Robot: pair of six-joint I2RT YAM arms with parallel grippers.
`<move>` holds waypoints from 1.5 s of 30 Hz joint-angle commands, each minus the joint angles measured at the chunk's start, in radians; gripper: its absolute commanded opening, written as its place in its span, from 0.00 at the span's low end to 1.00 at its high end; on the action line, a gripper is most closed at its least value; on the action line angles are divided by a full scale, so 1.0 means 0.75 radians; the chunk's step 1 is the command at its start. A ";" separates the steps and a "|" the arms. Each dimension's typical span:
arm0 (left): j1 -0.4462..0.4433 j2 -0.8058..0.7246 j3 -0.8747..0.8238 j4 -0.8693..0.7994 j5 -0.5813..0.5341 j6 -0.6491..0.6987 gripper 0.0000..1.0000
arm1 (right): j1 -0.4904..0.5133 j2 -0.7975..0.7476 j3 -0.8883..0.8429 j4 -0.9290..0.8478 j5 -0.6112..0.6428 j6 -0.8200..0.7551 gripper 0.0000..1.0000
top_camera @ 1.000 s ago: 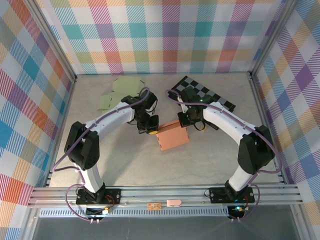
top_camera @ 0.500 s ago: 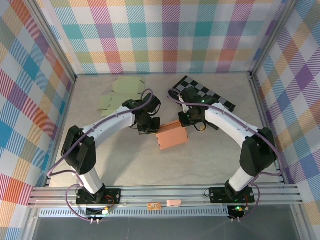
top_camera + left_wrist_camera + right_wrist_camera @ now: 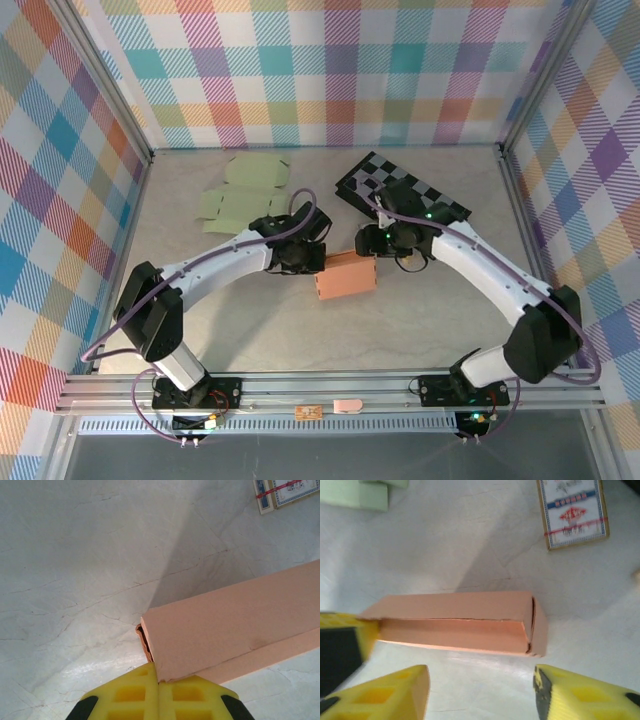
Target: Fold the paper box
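Note:
The orange paper box (image 3: pixel 345 277) stands open along its top on the table's middle, long side left to right. My left gripper (image 3: pixel 310 258) is at its left end. In the left wrist view its yellow fingers (image 3: pixel 130 695) are pressed together, tips against the near corner of the box (image 3: pixel 235 625), where a flap edge gapes slightly. My right gripper (image 3: pixel 376 241) hovers just behind the box. Its jaws (image 3: pixel 480 690) stand open and hold nothing, and the box (image 3: pixel 455 622) lies beyond the fingertips with its end flap tucked in.
Flat green paper blanks (image 3: pixel 240 192) lie at the back left. A black-and-white checkered board (image 3: pixel 400 190) is at the back right. A deck of cards (image 3: pixel 572 512) rests on the table past the box. Metal frame rails border the table.
My right gripper has opened and let go of the box, pulling back slightly. The box has settled level on the table. My left gripper has barely moved, still shut, against the box's left end.

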 commanded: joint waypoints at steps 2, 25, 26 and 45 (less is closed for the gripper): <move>-0.041 -0.048 -0.044 -0.004 -0.101 0.005 0.00 | -0.004 -0.068 -0.053 -0.012 -0.078 0.609 0.78; -0.145 -0.066 -0.058 -0.011 -0.182 -0.045 0.00 | -0.042 -0.179 -0.659 0.805 -0.290 1.488 0.78; -0.146 -0.069 -0.060 -0.012 -0.186 -0.045 0.00 | -0.047 -0.172 -0.667 0.812 -0.297 1.484 0.76; -0.058 -0.338 -0.084 -0.068 0.081 -0.485 0.49 | -0.063 -0.118 -0.709 0.813 -0.320 1.372 0.51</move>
